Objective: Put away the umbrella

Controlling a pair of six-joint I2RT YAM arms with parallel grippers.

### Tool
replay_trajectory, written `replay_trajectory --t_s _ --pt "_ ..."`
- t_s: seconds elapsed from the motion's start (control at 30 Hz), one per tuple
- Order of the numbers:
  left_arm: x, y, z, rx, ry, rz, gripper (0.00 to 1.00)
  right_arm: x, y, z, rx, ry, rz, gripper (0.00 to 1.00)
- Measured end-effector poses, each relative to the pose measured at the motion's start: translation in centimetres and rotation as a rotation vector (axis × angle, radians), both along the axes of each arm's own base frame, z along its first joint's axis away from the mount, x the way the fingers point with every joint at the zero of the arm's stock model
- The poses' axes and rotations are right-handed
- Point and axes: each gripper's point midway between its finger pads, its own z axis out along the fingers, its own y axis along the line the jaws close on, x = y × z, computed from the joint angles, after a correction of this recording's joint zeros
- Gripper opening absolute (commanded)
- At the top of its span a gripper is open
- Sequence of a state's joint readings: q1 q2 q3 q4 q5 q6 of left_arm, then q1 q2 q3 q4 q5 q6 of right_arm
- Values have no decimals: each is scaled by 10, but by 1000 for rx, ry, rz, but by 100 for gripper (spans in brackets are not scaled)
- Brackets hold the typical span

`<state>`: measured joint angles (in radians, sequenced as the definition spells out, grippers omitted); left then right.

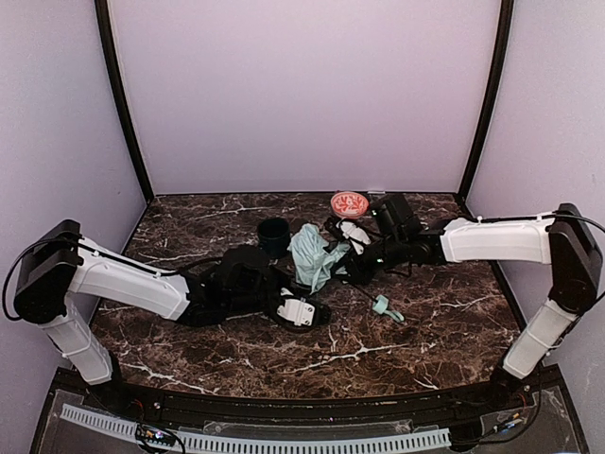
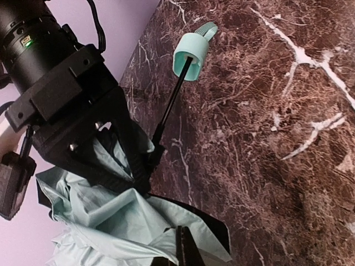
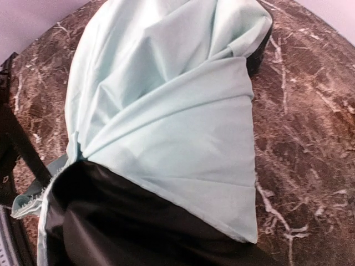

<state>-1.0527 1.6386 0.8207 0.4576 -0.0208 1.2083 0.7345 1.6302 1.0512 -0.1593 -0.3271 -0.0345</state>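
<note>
Two arms stretched low and inward over the marble table [image 1: 425, 331]. Your right gripper [image 2: 143, 176] pinched the umbrella [image 1: 312, 255] where shaft met crumpled canopy, mid-table, handle [image 2: 191, 55] resting on the marble. Your left gripper [image 2: 186, 249] showed one fingertip by the fabric; its opening couldn't be told.

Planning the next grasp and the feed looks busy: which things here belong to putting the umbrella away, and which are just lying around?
Part of the job:
- umbrella, mint fabric bunched up between the two arms
- its handle on the thin black shaft, lying on the tabletop

Just lying about:
- dark mug, behind the umbrella
- small red round object, near the back edge
</note>
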Motion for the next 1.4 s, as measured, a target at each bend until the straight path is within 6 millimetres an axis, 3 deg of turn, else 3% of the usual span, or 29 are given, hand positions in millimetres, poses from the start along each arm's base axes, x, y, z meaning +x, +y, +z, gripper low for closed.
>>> replay_trajectory --t_s 0.17,0.27,0.5,0.6,0.67,0.7,0.77,0.83,1.03,1.2,1.3,1.4 --pt "12 -11 14 -24 -110 32 0 16 -11 16 -83 -190 -62 0" --pt "27 -11 14 -19 -181 93 6 22 -20 33 -118 -306 -80 0" --pt "49 -14 0 24 -350 182 7 21 -10 71 -224 -610 -79 0" --pt "59 -18 7 2 -448 223 7 21 -8 79 -287 -707 -80 0" --pt "63 -18 13 -17 -488 244 14 22 -8 84 -316 -757 -84 0" --pt "64 -18 16 -24 -499 253 24 24 -9 86 -330 -775 -90 0" --pt "63 -16 22 -46 -512 266 39 29 -14 91 -365 -819 -107 0" --pt "61 -11 20 -53 -512 274 48 32 -17 95 -391 -847 -116 0" --pt "45 -4 5 -33 -493 262 53 39 -22 105 -441 -924 -128 0" --pt "34 6 3 -67 -435 274 51 42 -24 110 -465 -965 -134 0" --pt "24 19 8 -150 -307 290 51 43 -24 111 -476 -981 -130 0" --pt "8 24 34 -296 -91 239 54 43 -26 110 -499 -993 -122 0"
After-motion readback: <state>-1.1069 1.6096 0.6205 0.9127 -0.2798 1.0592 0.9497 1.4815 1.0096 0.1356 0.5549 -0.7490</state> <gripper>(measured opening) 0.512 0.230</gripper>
